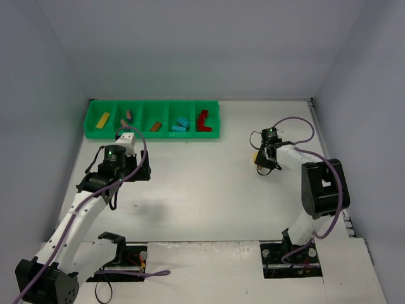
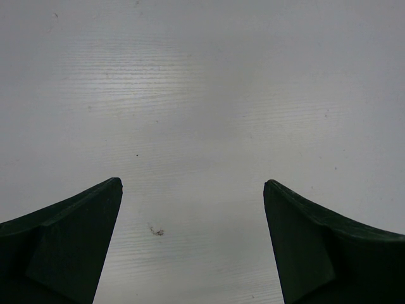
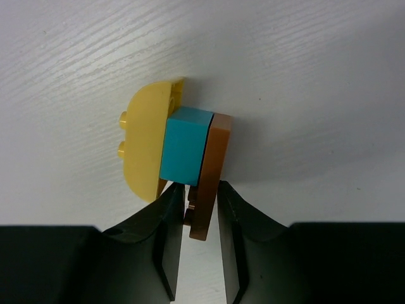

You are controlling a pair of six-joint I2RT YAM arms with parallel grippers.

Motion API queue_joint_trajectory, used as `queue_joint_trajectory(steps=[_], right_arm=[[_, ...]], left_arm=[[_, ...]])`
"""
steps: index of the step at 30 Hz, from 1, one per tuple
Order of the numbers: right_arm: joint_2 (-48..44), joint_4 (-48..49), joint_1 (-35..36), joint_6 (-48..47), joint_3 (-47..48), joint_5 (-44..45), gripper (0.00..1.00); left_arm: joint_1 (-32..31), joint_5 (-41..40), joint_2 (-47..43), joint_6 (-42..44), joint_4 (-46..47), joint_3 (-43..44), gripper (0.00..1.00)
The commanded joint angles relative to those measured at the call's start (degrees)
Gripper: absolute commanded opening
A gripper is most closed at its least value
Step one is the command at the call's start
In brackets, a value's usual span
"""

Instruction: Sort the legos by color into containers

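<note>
R hand (image 3: 199, 190) is clamped on the thin edge of a brown brick (image 3: 212, 158), w/ a cyan brick (image 3: 185, 145) & yellow brick (image 3: 145, 145) stuck to it, right of centre on the tabletop (image 3: 304, 76). Lifted or not, can't tell. Risk: the pinch is small, so the stack may pivot or slip out. Further up, L hand (image 2: 193, 183) gapes wide, holding nothing. If it tugs the stack, bricks could pop off & scatter. At the back, green tray (image 1: 164, 134): dropping all 3 together mis-sorts two.
</note>
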Motion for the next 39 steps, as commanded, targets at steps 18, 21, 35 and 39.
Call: queue_joint_trajectory(steps=[18,21,35,39], right_arm=[[-15.47,13.66,8.49,-11.12,-4.14,-12.73,0.0],[-18.28,16.03,12.63,-11.48,-4.05,-14.75,0.0],[-23.21,21.84,16.85,-11.92,-3.35,-24.25,0.0],[-23.56,22.28,17.47,-11.65,-3.7,-24.51,0.0]], left_arm=[[-0.57,10.87,0.99,-9.95,7.76,5.87,0.86],[-0.66,15.96,3.27,-14.17,10.84,8.16,0.86],[-11.27,21.87,15.49,-25.17,24.55,18.44,0.86],[-16.29,18.8,20.22,-24.82,26.75,20.64,0.86]])
